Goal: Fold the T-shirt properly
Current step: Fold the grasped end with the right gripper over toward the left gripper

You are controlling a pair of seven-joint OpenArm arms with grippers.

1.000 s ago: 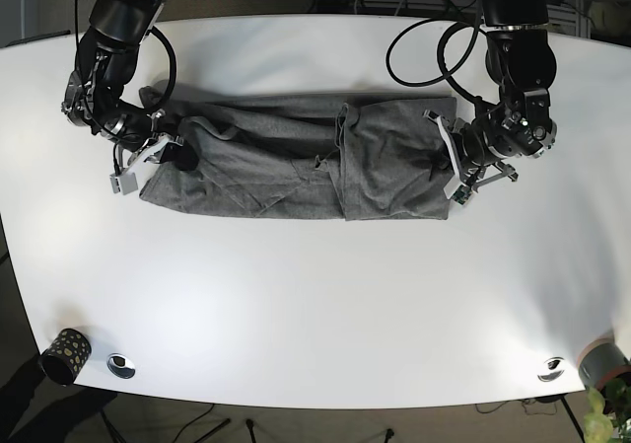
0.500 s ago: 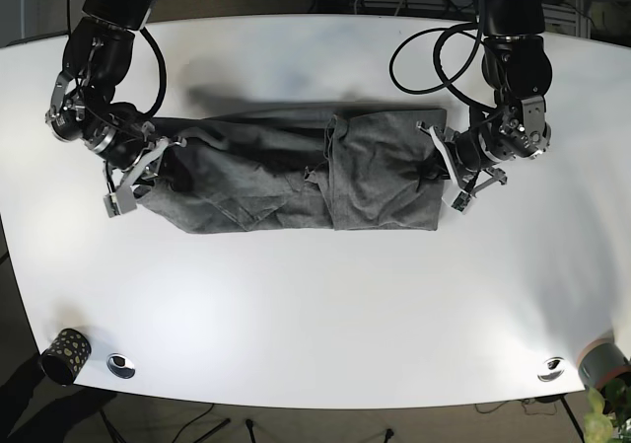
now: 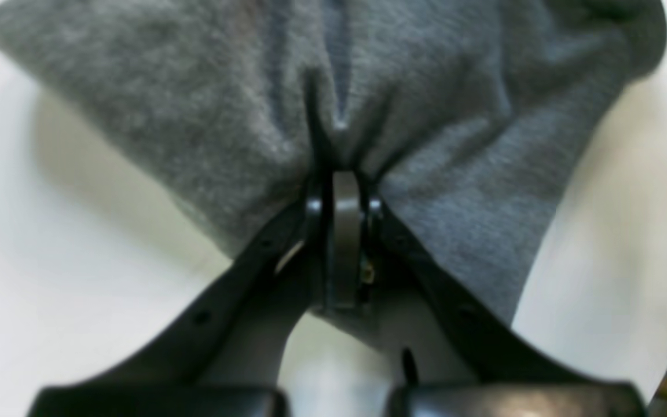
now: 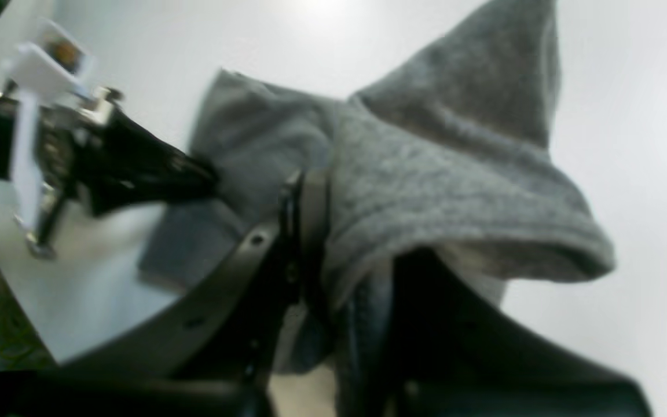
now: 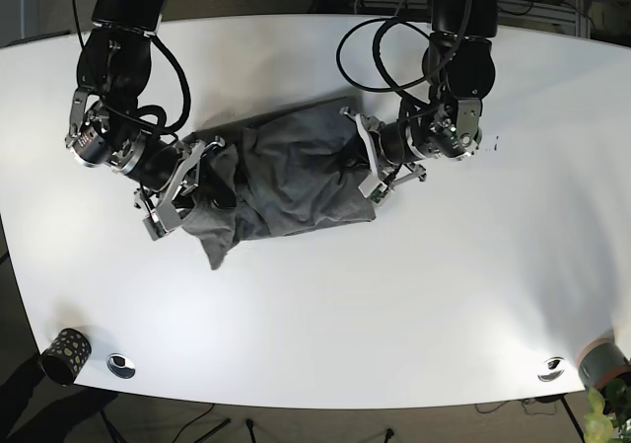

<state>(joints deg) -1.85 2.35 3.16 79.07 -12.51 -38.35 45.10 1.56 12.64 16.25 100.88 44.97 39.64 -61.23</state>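
Observation:
The grey T-shirt (image 5: 281, 182) lies bunched in the middle of the white table (image 5: 325, 305), with its two ends drawn close together. My left gripper (image 5: 369, 163) is shut on the shirt's right end; in the left wrist view the fingertips (image 3: 339, 182) pinch a gathered fold of the grey fabric (image 3: 426, 116). My right gripper (image 5: 195, 175) is shut on the shirt's left end; in the right wrist view the cloth (image 4: 438, 191) drapes over the closed fingers (image 4: 310, 197), held off the table. The other arm (image 4: 107, 162) shows at the left of that view.
A black dotted cup (image 5: 64, 354) stands at the front left corner. Two metal discs (image 5: 120, 365) (image 5: 550, 368) sit near the front edge. A grey pot with a plant (image 5: 603, 364) is at the front right corner. Cables (image 5: 394, 48) hang behind the arm on the right.
Both grippers moved inward toward the table's middle with the shirt ends in them. The shirt went from stretched long and flat to a short bunched heap.

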